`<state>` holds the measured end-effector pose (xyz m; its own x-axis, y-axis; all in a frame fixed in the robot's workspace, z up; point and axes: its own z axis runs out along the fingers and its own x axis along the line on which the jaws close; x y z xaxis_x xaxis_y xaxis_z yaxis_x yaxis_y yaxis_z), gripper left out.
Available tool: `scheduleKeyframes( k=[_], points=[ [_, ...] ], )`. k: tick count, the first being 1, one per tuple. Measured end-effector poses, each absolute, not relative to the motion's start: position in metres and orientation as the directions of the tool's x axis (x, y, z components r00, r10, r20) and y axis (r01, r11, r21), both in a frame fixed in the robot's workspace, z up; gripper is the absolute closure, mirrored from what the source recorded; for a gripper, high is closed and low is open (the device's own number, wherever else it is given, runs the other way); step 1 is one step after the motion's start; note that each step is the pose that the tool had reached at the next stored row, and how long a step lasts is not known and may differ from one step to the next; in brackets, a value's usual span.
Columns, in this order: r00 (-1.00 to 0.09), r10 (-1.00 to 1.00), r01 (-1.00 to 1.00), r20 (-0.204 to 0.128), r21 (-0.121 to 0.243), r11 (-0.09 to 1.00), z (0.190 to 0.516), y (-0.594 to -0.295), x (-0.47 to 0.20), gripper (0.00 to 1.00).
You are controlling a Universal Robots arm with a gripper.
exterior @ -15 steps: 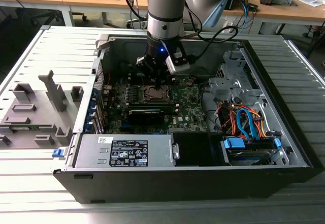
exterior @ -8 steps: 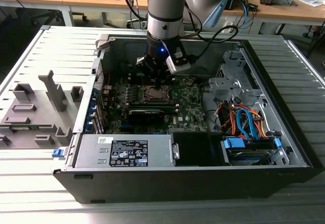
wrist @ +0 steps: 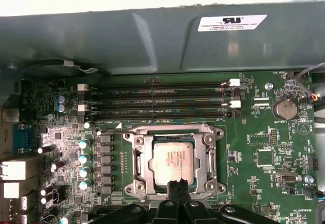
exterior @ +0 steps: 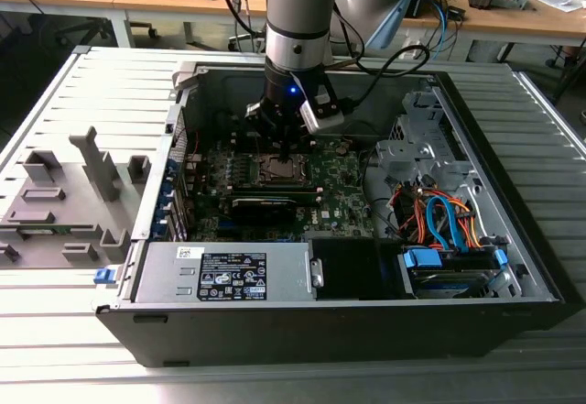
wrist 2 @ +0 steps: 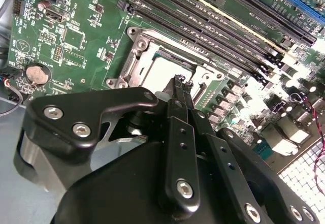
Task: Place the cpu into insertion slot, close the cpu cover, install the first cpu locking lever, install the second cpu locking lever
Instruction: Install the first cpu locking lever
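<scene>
Claw (wrist: 177,184) tips hung pressed together with nothing between them, poised just over the near edge of the slot (wrist: 175,162) in the first wrist view. In the second wrist view the closed claw (wrist 2: 180,81) pointed straight down at the same socket edge, the slot (wrist 2: 167,64) lying directly beneath and slightly ahead of the tips.

The cpu (wrist: 173,162) already sat flat inside the slot, silvery face up. The cover (wrist: 205,158) appeared to lie down around the chip as a metal frame, its window showing the cpu face; whether it was fully seated I could not tell. The levers could not be made out clearly.

Beyond the slot from the claw ran the memory slots (wrist: 157,102), their long axes parallel to the slot's far edge. In the exterior view the claw (exterior: 279,143) stood over the slot (exterior: 277,169) inside the case (exterior: 513,267).
</scene>
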<state>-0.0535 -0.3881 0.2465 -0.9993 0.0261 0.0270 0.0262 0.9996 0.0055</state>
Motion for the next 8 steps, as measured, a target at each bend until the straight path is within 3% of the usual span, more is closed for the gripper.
scheduleKeyframes(
  k=[3,8],
  points=[
    [-0.999,0.024,0.025,0.028,0.037,0.999,0.2465,-0.3881,-0.0535,0.89],
    [-0.999,-0.016,-0.015,0.028,0.041,0.999,0.2465,-0.3881,-0.0535,0.89]
  ],
)
